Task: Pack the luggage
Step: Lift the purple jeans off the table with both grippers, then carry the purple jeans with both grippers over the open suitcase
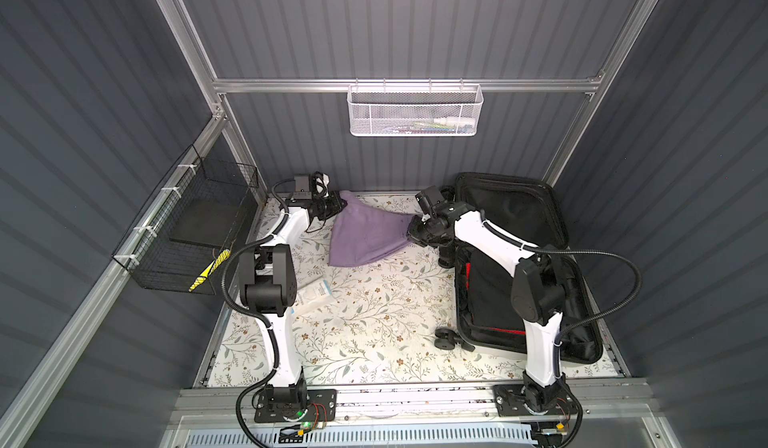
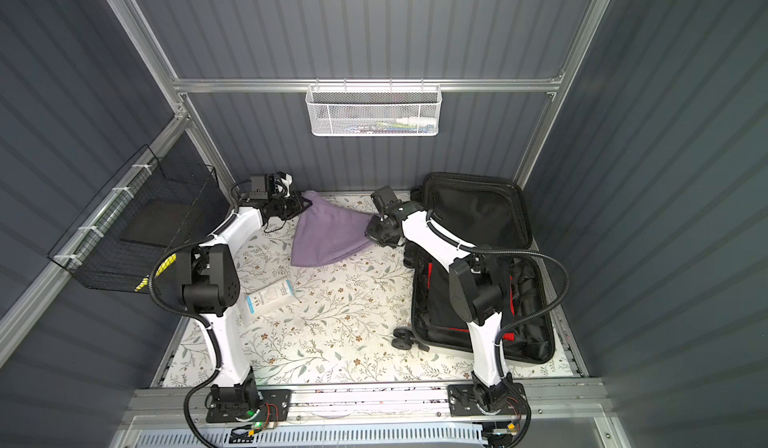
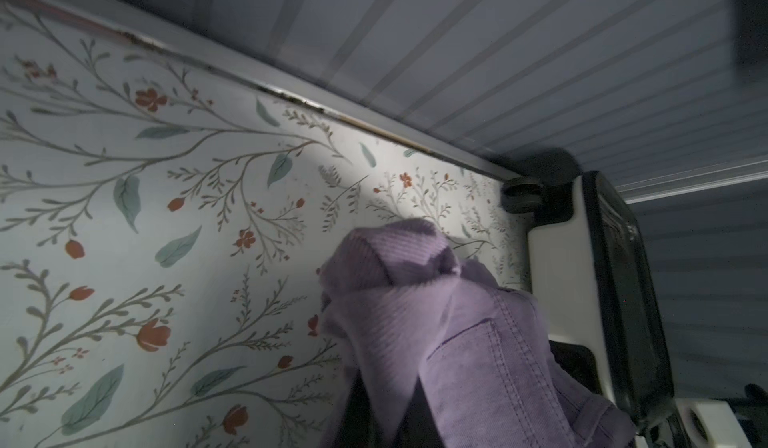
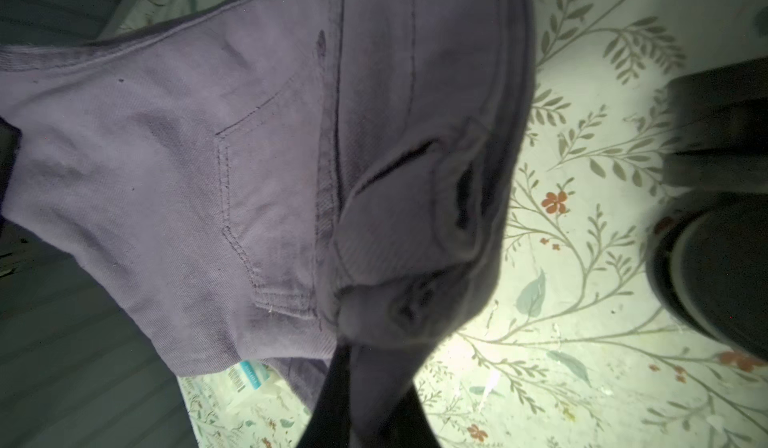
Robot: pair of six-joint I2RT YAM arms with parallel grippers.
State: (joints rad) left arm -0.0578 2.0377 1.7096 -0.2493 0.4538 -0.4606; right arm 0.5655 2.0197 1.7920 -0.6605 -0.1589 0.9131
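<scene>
Both top views show left fingers (image 1: 338, 205) and right fingers (image 1: 414, 229) clamped on purple garment (image 1: 365, 238) beside open luggage (image 1: 511, 211), packet (image 1: 318, 294) nearby.

At the back of the tabletop (image 1: 365, 321), the trousers (image 1: 365, 238) are held between the left hand (image 1: 341, 204) and the right hand (image 1: 411, 227), left of the luggage (image 1: 511, 211).

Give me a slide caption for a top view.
Left gripper and right gripper pinch a purple twill garment by opposite ends over the floral-print table, beside the open black-lined hard-shell suitcase.
</scene>
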